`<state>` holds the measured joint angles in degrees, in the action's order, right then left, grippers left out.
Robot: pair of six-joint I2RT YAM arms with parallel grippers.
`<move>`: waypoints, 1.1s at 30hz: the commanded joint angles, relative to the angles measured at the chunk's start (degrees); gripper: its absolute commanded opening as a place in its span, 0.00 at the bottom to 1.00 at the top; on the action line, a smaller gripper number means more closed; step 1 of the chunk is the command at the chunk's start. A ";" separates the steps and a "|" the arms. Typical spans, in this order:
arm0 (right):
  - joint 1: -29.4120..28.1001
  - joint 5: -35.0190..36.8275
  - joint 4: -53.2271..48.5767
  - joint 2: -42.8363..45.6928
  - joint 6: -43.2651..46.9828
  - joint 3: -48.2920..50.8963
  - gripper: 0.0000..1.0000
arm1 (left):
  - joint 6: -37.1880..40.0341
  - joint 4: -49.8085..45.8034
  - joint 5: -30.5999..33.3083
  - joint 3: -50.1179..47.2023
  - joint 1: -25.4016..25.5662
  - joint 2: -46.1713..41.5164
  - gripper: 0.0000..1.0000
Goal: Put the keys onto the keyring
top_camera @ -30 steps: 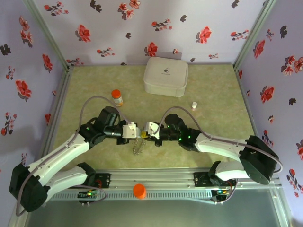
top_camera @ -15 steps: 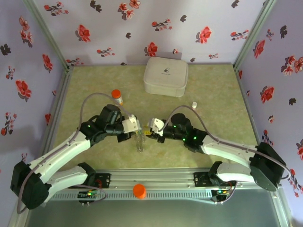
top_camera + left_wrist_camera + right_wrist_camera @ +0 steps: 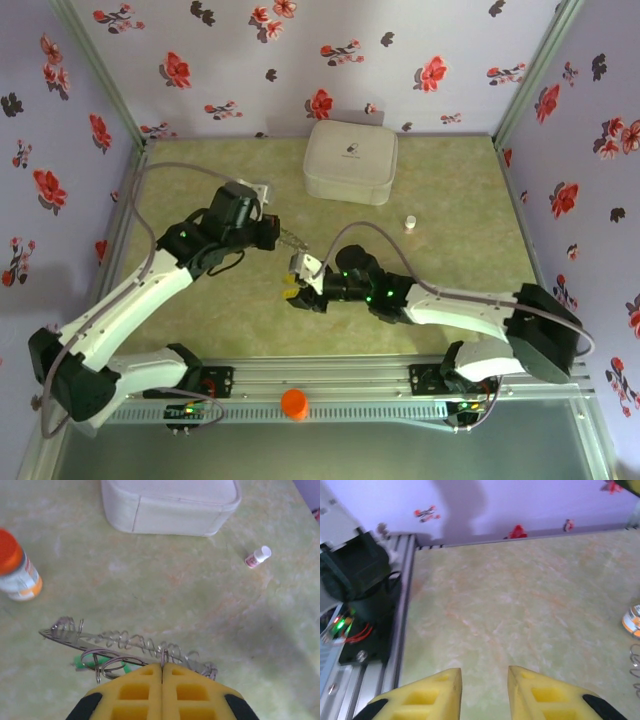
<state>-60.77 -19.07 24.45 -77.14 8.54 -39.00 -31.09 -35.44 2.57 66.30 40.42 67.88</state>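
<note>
Left wrist: left gripper (image 3: pixel 161 669) pinches metallic chain keyring (image 3: pixel 120 641), green-headed key (image 3: pixel 82 661) beneath; right gripper (image 3: pixel 484 682) slightly parted, empty.

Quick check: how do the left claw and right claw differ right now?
The left claw is shut, pinching the keyring; the right claw is open and holds nothing. In the top view the left claw sits farther from the bases, the right claw nearer them. Both have yellow tips.
</note>
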 commanded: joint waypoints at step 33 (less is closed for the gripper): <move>0.57 17.31 24.62 -8.82 -5.54 6.17 0.19 | -40.01 -16.69 -11.62 6.70 -3.15 4.53 0.00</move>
<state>-60.62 -1.23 48.12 -87.72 2.28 -33.93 -69.56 -51.53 -8.21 71.75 37.80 74.26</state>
